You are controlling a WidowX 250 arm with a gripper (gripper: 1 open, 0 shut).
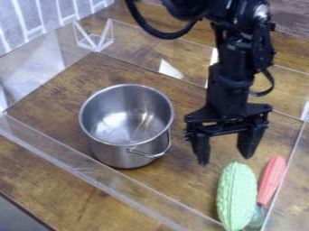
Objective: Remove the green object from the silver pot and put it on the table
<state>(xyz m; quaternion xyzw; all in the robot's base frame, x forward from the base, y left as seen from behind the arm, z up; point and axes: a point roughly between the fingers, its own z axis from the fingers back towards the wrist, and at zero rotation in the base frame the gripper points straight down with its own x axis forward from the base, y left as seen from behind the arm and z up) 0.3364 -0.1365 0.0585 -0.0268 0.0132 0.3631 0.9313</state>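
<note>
Green object (237, 196) lies on the table (72, 180), right of the empty silver pot (126, 124) and beside a red-handled spoon (269, 185). Gripper (227, 140) hovers just above it, jaws wide, holding nothing (still approaching). Next: lower and grasp it.

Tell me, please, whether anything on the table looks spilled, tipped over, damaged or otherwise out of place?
Nothing stands out. The silver pot stands upright and empty on the table; the green object lies flat beside a red-handled spoon. The gripper hangs open above the green object's far end, holding nothing.
</note>
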